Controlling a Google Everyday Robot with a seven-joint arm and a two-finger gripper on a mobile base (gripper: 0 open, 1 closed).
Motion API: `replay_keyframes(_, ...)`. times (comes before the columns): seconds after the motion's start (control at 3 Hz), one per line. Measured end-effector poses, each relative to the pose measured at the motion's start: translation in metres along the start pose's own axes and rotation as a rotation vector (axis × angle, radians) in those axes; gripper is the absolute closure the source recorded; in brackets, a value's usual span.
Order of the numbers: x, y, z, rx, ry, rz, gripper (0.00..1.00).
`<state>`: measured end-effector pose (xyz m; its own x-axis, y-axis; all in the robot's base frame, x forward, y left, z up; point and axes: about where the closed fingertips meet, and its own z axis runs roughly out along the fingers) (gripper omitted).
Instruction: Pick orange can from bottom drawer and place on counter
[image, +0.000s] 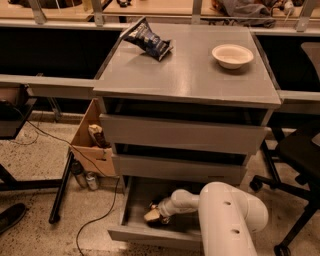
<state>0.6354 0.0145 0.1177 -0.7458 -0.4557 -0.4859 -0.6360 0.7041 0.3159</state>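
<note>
While the gripper (152, 215) is reaching inside the open drawer (145, 236), no can is sitting on the counter (190, 75) yet; whether it is gripping, I cannot tell.

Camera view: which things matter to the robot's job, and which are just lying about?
Job: open grey bottom drawer; gripper, down inside that drawer; flat grey counter top; orange can not discernible.
Lying about: crumpled dark snack bag; white round bowl; brown cardboard box; black office chair.
</note>
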Motion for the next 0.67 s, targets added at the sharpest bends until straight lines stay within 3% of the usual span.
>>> replay_keyframes(0.67,0.001,-0.004,-0.023,0.057,-0.024,0.012,0.70)
